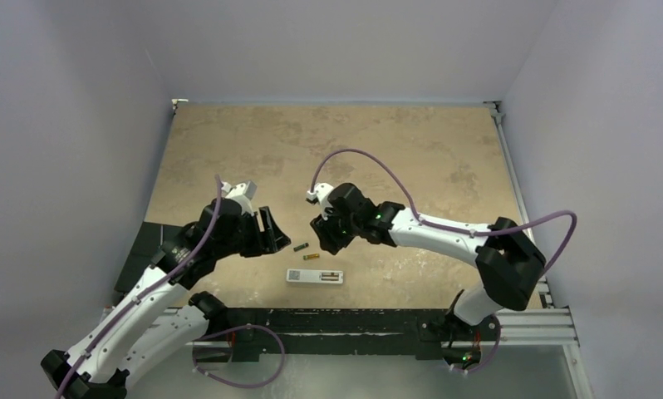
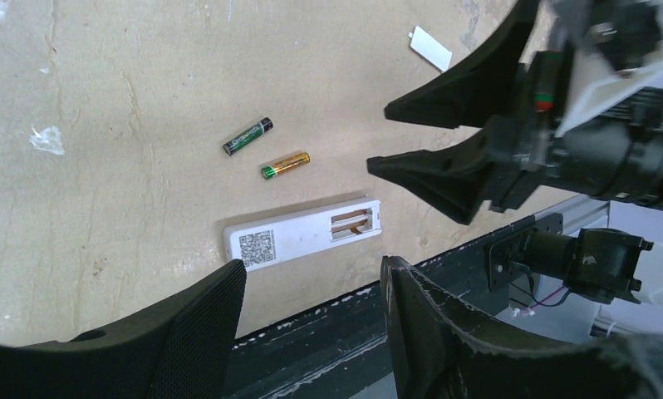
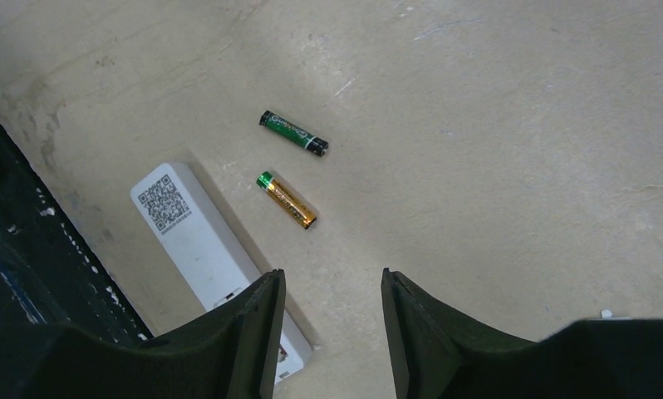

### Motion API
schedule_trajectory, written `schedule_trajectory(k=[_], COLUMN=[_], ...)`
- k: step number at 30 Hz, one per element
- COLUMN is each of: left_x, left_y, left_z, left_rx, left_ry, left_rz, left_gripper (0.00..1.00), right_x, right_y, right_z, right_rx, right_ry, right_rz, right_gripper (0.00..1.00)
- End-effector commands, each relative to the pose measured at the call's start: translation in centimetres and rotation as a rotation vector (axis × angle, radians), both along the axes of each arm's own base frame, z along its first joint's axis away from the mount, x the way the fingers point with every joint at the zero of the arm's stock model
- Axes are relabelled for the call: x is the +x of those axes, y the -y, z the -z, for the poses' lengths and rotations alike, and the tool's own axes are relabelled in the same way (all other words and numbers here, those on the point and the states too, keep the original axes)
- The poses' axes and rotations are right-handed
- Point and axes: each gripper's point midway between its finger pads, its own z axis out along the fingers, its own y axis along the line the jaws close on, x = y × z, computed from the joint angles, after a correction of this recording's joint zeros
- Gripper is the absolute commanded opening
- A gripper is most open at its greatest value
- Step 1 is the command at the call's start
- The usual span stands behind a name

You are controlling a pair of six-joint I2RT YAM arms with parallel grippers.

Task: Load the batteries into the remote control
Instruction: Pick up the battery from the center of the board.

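Your left gripper (image 1: 277, 237) hangs over the table (image 1: 228, 150), left of the task things. Its jaws are spread, with nothing between them. In its wrist view the left gripper (image 2: 311, 278) frames the remote from above, without touching it.

Just right of that gripper lie the two batteries, both flat on the table and outside the remote. The dark battery (image 1: 299, 247) comes first. The gold battery (image 1: 311, 257) lies close beside it on the nearer side, roughly parallel, not touching it. The left wrist view shows the dark battery (image 2: 248, 136) and the gold battery (image 2: 285, 165) clearly apart.

The remote (image 1: 316, 276) lies nearer to you than the batteries, close to the table's front edge and lengthwise along it. Its back faces up: you can see the square code label at its left end and the uncovered recess towards the right on the remote (image 2: 303, 234).

Your right gripper (image 1: 321, 237) hovers right of the batteries, its jaws parted and holding nothing. Its wrist view, with the right gripper (image 3: 332, 283) at the bottom, looks down on both batteries and the remote (image 3: 203, 241).

A white piece (image 2: 430, 47) lies flat on the table beyond the right gripper.
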Motion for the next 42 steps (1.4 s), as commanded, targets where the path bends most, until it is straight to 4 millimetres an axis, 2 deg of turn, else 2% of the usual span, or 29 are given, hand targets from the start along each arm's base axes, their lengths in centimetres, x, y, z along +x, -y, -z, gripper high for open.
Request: schedule_trajectory(k=[1, 8, 17, 22, 28, 42], left_x=[0.3, 0.2, 0.2, 0.0, -0.3, -0.3], left_y=[-0.4, 0.3, 1.0, 1.3, 1.4, 1.4], left_z=[-2.8, -4.5, -4.7, -4.7, -5.2, -5.0], left_rx=[0.018, -0.022, -0.042, -0.054, -0.069, -0.07], left_ry=[0.115, 0.211, 0.247, 0.246, 0.266, 0.262], left_rz=[0.039, 0.109, 0.156, 0.18, 0.191, 0.193], left_gripper=[0.6, 0.6, 0.6, 0.61, 0.62, 0.63], right_x=[0.2, 0.7, 2.1, 2.6, 2.9, 2.7], right_y=[-1.6, -3.3, -5.0, -5.6, -6.3, -7.2], right_z=[-0.4, -0.2, 0.6, 1.7, 2.9, 4.2], right_rx=[-0.04, -0.07, -0.129, -0.16, -0.179, -0.196], right_ry=[0.056, 0.08, 0.109, 0.107, 0.096, 0.065], right_rz=[-0.075, -0.114, -0.163, -0.188, -0.216, -0.268], right_gripper=[0.53, 0.52, 0.51, 0.53, 0.54, 0.57])
